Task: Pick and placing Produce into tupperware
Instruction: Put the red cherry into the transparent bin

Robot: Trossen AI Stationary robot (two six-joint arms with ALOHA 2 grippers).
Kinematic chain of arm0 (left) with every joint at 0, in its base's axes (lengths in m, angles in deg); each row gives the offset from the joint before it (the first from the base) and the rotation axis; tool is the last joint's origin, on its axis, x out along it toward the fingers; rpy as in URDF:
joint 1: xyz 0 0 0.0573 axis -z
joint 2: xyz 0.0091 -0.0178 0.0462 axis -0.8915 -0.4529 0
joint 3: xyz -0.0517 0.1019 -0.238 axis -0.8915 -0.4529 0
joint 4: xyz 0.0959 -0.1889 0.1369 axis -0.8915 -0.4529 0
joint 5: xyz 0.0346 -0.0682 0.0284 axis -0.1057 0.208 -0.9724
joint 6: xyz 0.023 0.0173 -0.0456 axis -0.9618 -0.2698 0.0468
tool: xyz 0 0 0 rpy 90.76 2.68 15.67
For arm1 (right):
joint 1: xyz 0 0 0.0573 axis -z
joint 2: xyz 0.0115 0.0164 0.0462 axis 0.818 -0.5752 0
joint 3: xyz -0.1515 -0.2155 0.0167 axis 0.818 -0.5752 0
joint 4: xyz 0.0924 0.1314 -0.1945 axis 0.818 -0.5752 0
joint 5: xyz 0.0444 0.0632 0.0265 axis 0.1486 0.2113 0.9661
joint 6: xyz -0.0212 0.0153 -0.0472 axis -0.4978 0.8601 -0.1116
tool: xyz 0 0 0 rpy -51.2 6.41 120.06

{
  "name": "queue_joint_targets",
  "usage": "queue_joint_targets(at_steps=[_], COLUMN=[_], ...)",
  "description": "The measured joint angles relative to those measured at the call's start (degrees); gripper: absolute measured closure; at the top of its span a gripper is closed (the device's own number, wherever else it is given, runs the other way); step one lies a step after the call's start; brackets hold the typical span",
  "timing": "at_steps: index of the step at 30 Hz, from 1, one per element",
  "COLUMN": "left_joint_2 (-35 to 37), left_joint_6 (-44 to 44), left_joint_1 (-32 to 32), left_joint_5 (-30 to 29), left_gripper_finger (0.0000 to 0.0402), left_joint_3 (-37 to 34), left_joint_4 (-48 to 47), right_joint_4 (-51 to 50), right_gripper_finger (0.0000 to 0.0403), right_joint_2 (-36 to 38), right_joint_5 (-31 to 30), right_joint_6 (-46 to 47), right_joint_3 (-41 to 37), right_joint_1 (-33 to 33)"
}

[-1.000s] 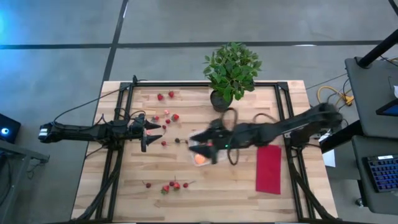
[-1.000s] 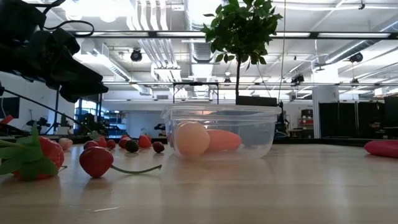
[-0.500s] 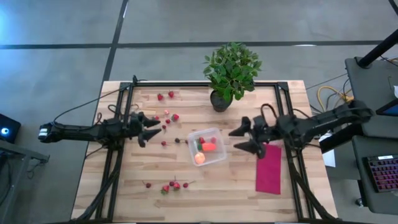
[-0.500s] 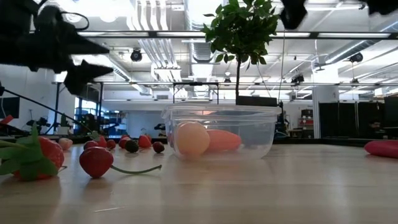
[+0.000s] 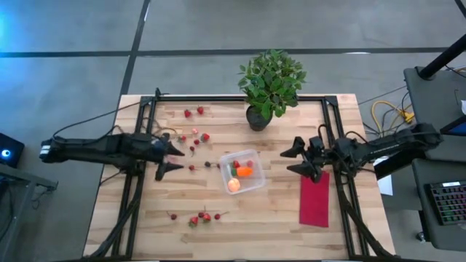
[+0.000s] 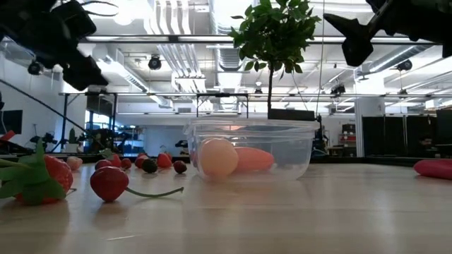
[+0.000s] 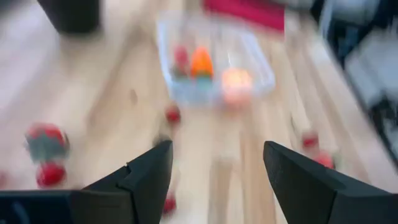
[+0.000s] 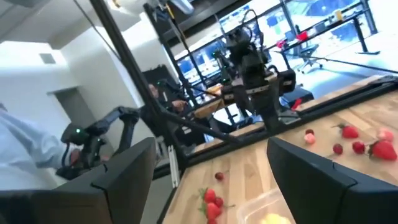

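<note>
I see the tupperware (image 5: 242, 172) near the middle of the tabletop (image 5: 269, 218), standing flat. Inside it lie the round peach-orange fruit (image 5: 234, 185), the carrot (image 5: 245, 172) and one strawberry (image 5: 236, 164); in the low view the fruit (image 6: 217, 157) sits in front of the carrot (image 6: 253, 159) behind the clear wall. Many strawberries are outside the container: a group (image 5: 202, 217) near the front edge and others (image 5: 194, 112) toward the far left part. My left gripper (image 5: 172, 157) is over the left part of the tabletop, its fingers partly open and holding nothing. My right gripper (image 5: 296, 159) is to the right of the tupperware, just beside the red cloth (image 5: 314, 197), also with fingers spread open and empty. The potted plant (image 5: 270, 84) stands behind the container.
</note>
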Motion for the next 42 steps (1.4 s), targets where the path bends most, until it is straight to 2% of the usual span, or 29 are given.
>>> queue_joint_targets(at_steps=[4,10,12,14,16,22,27,31,35,39,42], left_joint_2=[-5.80,-13.99,-16.36,-17.63,-18.87,-22.76,-27.01,-30.79,-34.15,-36.34,-37.04], left_joint_6=[-0.03,12.84,13.18,12.92,12.52,10.05,8.40,8.87,8.92,8.76,8.45], left_joint_1=[0.08,0.80,2.58,4.58,6.27,9.60,12.47,13.46,14.45,16.20,18.41], left_joint_5=[5.55,14.18,15.01,12.43,7.31,-3.05,-10.14,-10.49,-7.27,-1.45,-0.44], left_gripper_finger=[0.0164,0.0164,0.0164,0.0164,0.0164,0.0164,0.0164,0.0164,0.0164,0.0164,0.0164], left_joint_3=[3.59,5.51,6.50,7.85,10.15,19.89,27.87,32.36,34.26,34.56,34.56], left_joint_4=[-1.72,-2.52,-2.70,-3.27,-6.36,-22.83,-33.17,-40.60,-45.86,-44.79,-40.24], right_joint_4=[0.03,-3.46,-4.31,-4.27,-4.30,-8.33,-15.35,-19.73,-30.39,-39.37,-44.19], right_gripper_finger=[0.0106,0.0102,0.0099,0.0099,0.0100,0.0105,0.0100,0.0100,0.0100,0.0095,0.0094], right_joint_2=[0.62,0.64,0.51,0.34,0.43,0.33,0.36,0.36,0.30,0.30,0.30], right_joint_5=[-0.07,0.01,-0.02,0.22,1.80,12.75,14.28,14.97,15.51,16.38,16.55], right_joint_6=[-0.94,-1.98,-1.67,-1.35,-1.43,2.50,2.80,2.09,0.73,-2.21,-3.88], right_joint_3=[-0.27,-0.52,-0.86,-1.27,-1.49,-1.47,-0.57,1.33,5.89,11.74,15.13], right_joint_1=[0.44,0.50,0.69,0.88,1.51,4.60,5.57,5.60,5.60,5.62,5.62])
